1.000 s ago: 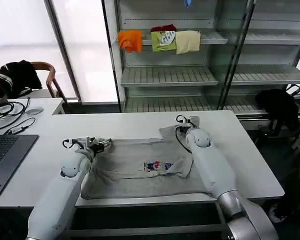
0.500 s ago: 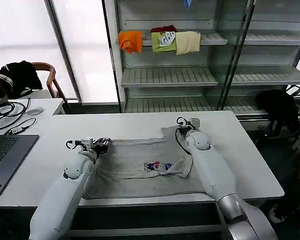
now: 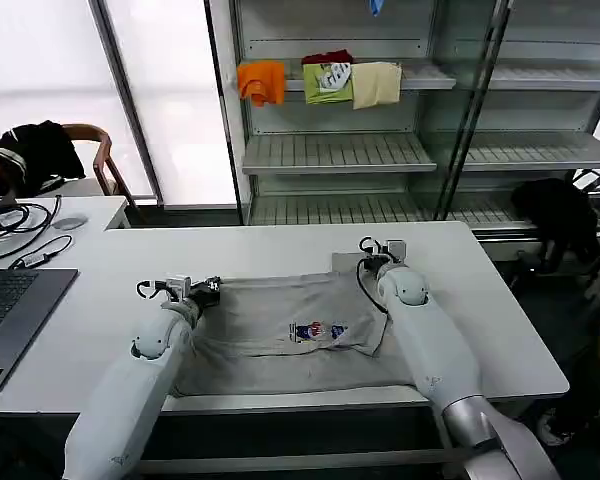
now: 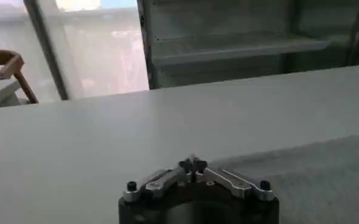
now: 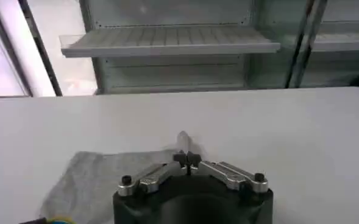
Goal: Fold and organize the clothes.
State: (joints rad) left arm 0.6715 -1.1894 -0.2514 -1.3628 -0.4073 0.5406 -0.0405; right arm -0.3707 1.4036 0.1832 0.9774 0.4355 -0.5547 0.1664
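Both claws hide their pinched T-shirt [image 3: 290, 325] corners.

I worked at a white table [image 3: 500, 330], with grey shelving [image 3: 340, 150] behind it, bright windows [image 3: 40, 70] to my left, a wooden chair [image 3: 95, 150] there, and a laptop [image 3: 10, 310] on a side desk.

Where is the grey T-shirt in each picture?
Head view: the grey T-shirt lies spread on the white table, between the left pincer and the right pincer, each shut on a far corner.
Left wrist view: grey cloth just past that pincer.
Right wrist view: grey cloth beside that pincer.
Shared landmark: the metal shelves behind the table.
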